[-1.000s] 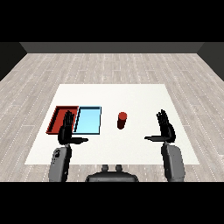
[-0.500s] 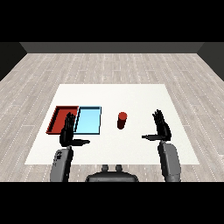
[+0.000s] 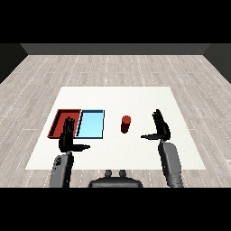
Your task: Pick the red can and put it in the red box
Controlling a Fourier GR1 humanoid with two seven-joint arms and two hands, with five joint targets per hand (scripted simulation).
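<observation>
1. Red can (image 3: 126, 123) stands upright on the white table (image 3: 131, 97), just right of the light blue tray (image 3: 91, 124), touching neither hand.
2. Red tray (image 3: 63, 119) lies on the far side of the blue tray from the can; the 2 trays sit edge to edge. Nothing is seen inside either.
3. Right hand (image 3: 160, 128): fingers straight and raised, thumb pointing toward the can, holding nothing, right of the can and apart from it.
4. Left hand (image 3: 68, 137): fingers straight, thumb out, holding nothing, overlapping the trays' near edges in the head view.
</observation>
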